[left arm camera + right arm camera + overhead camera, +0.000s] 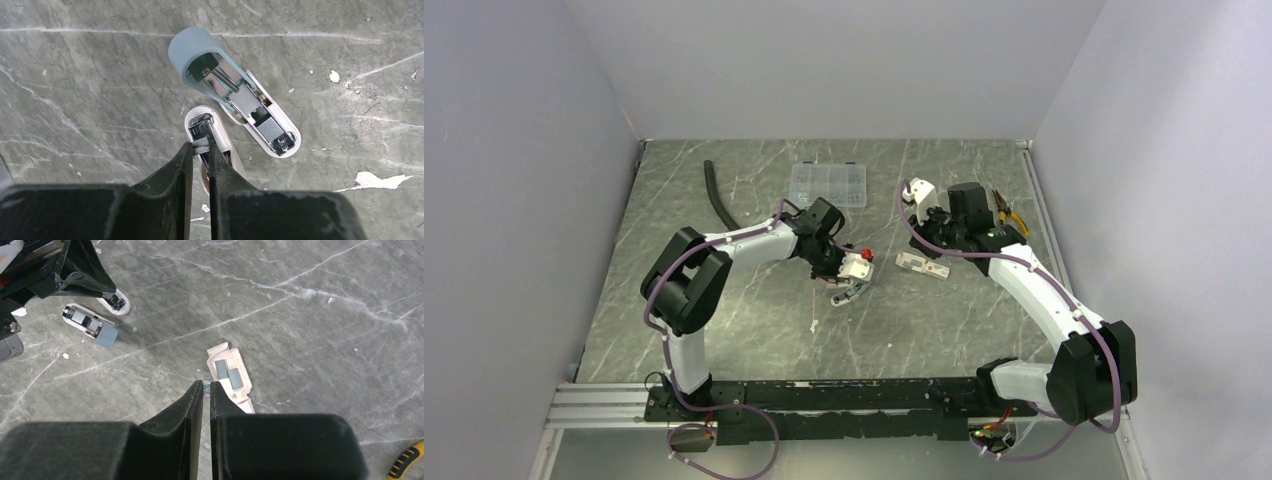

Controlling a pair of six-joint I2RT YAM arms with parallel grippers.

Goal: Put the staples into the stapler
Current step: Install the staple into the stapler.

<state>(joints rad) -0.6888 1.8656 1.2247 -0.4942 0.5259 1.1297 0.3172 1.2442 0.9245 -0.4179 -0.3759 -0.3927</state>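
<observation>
Left gripper [200, 148], over the stapler [224, 137], and right gripper [206, 385] each pinch staples [201, 141] — light, slick, brittle strips, likely best nipped across flat sides mid-length

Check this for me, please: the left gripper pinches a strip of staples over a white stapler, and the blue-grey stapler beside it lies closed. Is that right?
One part is wrong. The blue-grey stapler lies open, with its lid swung back and its metal channel exposed, as the left wrist view shows. The rest is right: the left gripper pinches a strip of staples over the white stapler.
</observation>
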